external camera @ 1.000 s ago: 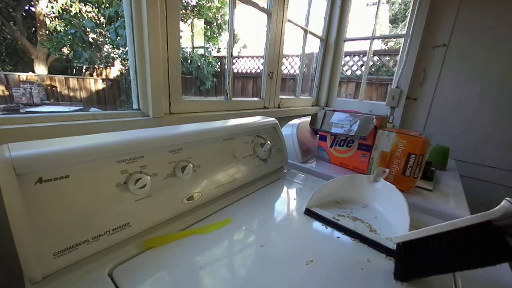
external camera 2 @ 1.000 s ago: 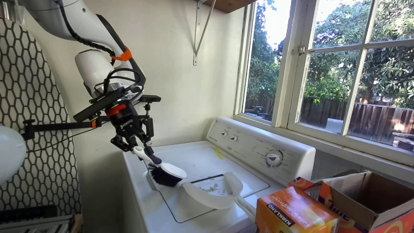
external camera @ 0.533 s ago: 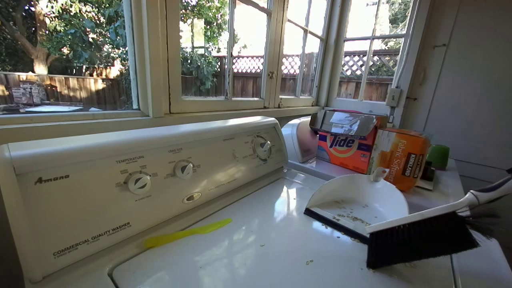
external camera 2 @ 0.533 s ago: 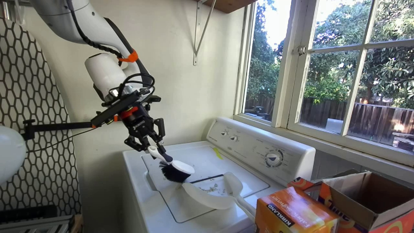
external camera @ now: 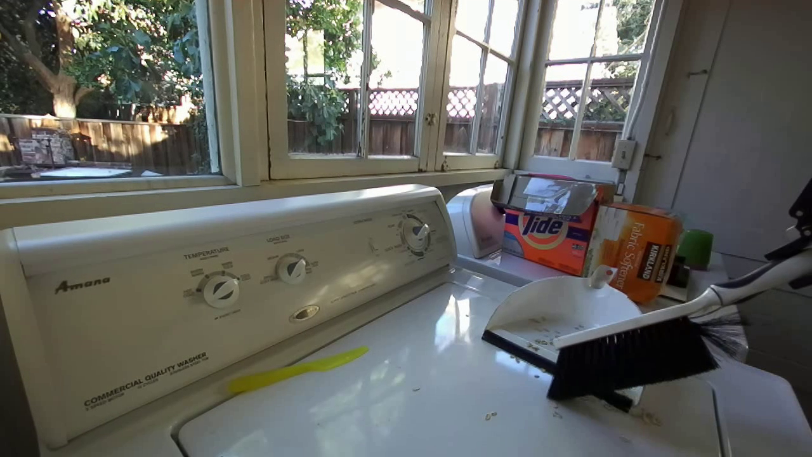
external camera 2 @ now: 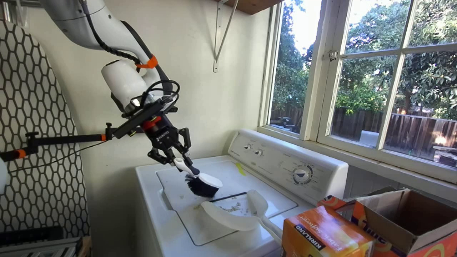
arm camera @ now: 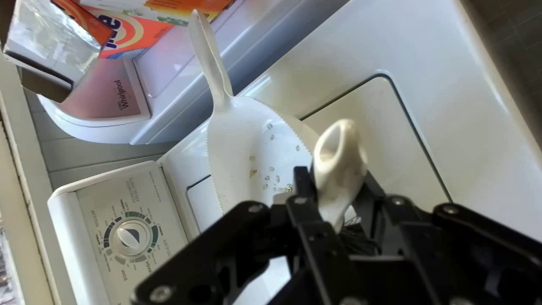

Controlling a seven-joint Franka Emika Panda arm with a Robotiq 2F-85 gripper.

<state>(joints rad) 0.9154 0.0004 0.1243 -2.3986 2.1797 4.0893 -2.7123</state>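
My gripper is shut on the handle of a hand brush with a white back and black bristles. In the wrist view the white handle end stands up between the fingers. In an exterior view the bristles hang in front of the dustpan's dark lip; whether they touch the lid I cannot tell. The white dustpan rests on the washer lid, its handle pointing away. Small pale flakes lie in the pan, and a few loose flakes are on the lid.
A yellow-green utensil lies beside the washer's control panel. Beyond the dustpan stand an orange Tide box, a Kirkland fabric softener box and a green cup. A wall bracket supports a shelf above.
The arm and the held brush have moved over the lid to the dustpan's lip, rightward in the view that shows the arm. Dustpan and boxes stay put.
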